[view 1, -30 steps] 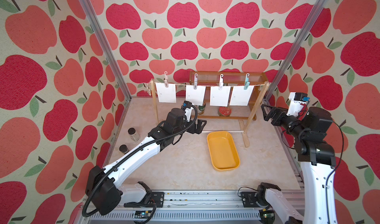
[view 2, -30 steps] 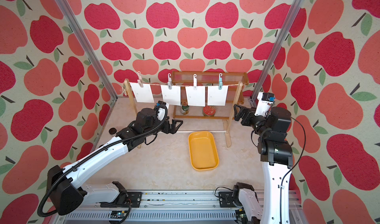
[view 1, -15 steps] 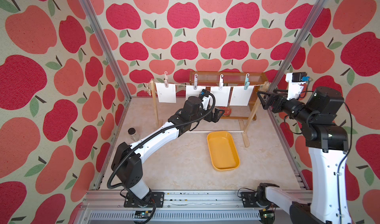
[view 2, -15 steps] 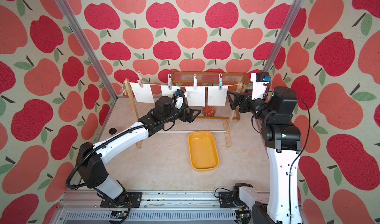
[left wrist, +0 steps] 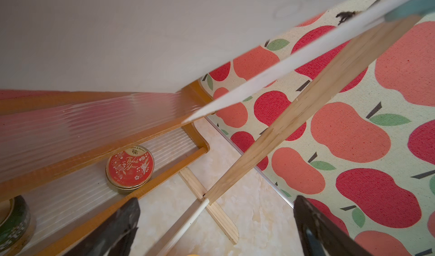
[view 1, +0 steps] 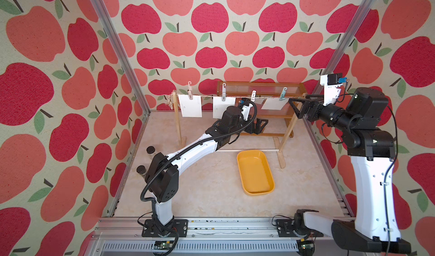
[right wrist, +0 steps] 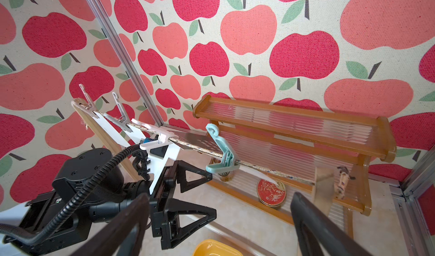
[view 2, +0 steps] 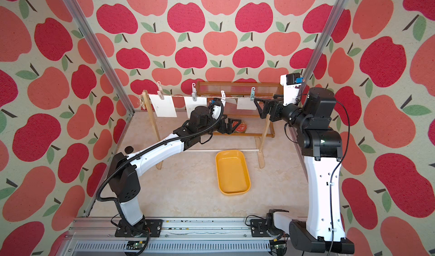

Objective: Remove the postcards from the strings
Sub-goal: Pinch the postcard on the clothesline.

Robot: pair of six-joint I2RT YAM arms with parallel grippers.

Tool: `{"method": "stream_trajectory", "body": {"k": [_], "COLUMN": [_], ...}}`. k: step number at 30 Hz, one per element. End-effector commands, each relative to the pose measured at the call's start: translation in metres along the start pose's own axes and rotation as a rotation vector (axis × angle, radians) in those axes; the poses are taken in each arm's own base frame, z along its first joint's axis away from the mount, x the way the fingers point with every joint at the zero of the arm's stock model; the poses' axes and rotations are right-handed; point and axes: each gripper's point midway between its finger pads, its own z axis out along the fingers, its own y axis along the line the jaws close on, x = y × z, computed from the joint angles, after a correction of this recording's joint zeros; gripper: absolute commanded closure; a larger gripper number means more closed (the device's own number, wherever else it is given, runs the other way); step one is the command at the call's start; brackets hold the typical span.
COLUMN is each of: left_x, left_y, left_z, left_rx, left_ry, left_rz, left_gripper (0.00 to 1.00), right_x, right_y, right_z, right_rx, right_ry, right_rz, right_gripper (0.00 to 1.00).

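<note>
The strings run between two wooden posts, and several white postcards hang from them on clothespins. In both top views I see cards at the left, beside it, and at the right under a teal pin. My left gripper is open below the tilted third card, holding nothing. My right gripper is open at string height by the right post, just right of the teal pin.
A yellow tray lies on the table in front of the rack. A wooden shelf with a red tin stands behind it. Two dark-lidded jars sit by the left wall. A white base rod joins the posts.
My left arm has stretched forward and to the right, under the third card, which has tipped up. My right arm has risen and swung to the string's right end. Both grippers stayed open.
</note>
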Motion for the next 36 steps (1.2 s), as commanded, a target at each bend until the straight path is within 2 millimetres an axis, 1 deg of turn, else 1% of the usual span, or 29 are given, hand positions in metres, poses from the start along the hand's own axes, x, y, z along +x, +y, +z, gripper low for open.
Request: {"method": "stream_trajectory", "body": {"k": [1, 3, 8, 11, 15, 19, 22, 24, 27, 32, 34, 36], "left_x": [-0.022, -0.025, -0.027, -0.026, -0.025, -0.024, -0.023, -0.022, -0.020, -0.028, -0.031, -0.033], "left_y": [-0.007, -0.012, -0.037, -0.042, -0.042, -0.050, -0.052, -0.048, -0.034, -0.013, -0.008, -0.008], "left_z": [0.005, 0.005, 0.005, 0.009, 0.014, 0.017, 0.018, 0.019, 0.022, 0.016, 0.014, 0.013], "left_rx": [0.009, 0.020, 0.054, 0.053, 0.071, 0.131, 0.153, 0.129, 0.075, 0.012, 0.006, 0.020], "left_ry": [-0.068, -0.078, -0.120, -0.129, -0.130, -0.134, -0.130, -0.130, -0.134, -0.161, -0.165, -0.165], "left_rz": [0.014, 0.015, 0.054, 0.073, 0.076, 0.081, 0.080, 0.078, 0.071, 0.052, 0.054, 0.055], "left_gripper": [0.00, 0.00, 0.00, 0.00, 0.00, 0.10, 0.12, 0.07, 0.01, 0.00, 0.00, 0.00], "right_x": [-0.011, -0.014, -0.017, -0.019, -0.020, -0.020, -0.020, -0.021, -0.021, -0.019, -0.019, -0.019], "right_y": [0.011, 0.012, 0.015, 0.017, 0.018, 0.018, 0.017, 0.019, 0.018, 0.019, 0.018, 0.018], "right_z": [-0.007, -0.008, -0.008, -0.009, -0.011, -0.011, -0.012, -0.012, -0.012, -0.011, -0.011, -0.010], "right_rx": [-0.034, -0.035, -0.048, -0.055, -0.055, -0.054, -0.051, -0.057, -0.057, -0.061, -0.061, -0.062], "right_ry": [-0.022, -0.031, -0.039, -0.046, -0.052, -0.054, -0.056, -0.058, -0.059, -0.055, -0.055, -0.056], "right_rz": [-0.036, -0.040, -0.040, -0.041, -0.043, -0.042, -0.043, -0.042, -0.039, -0.036, -0.034, -0.037], "right_gripper": [0.05, 0.05, 0.05, 0.05, 0.05, 0.05, 0.05, 0.05, 0.05, 0.05, 0.05, 0.05]}}
